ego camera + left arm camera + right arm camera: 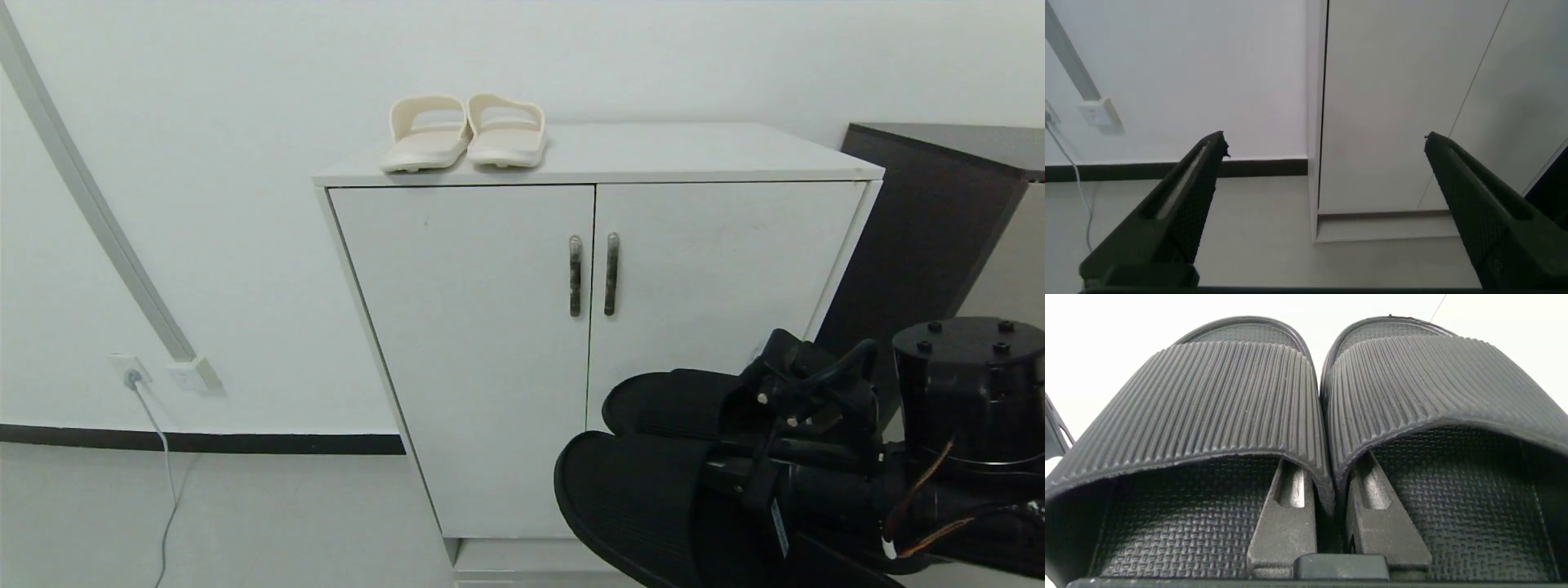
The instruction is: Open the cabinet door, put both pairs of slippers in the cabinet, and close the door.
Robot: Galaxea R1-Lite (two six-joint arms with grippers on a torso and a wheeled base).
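A white two-door cabinet (490,343) stands against the wall, both doors shut, two dark handles (575,275) at the middle seam. A cream pair of slippers (464,132) rests on its top at the left. My right gripper (739,445) is low in front of the right door, shut on a pair of black slippers (653,482); its fingers (1290,523) pinch the inner sides of both ribbed straps (1225,392) together. My left gripper (1323,155) is open and holds nothing, low by the cabinet's left corner (1319,163).
A dark cabinet (939,220) stands right of the white one. On the wall at the left run a grey conduit (90,204), sockets (131,371) and a hanging cable. Grey floor spreads out left of the cabinet.
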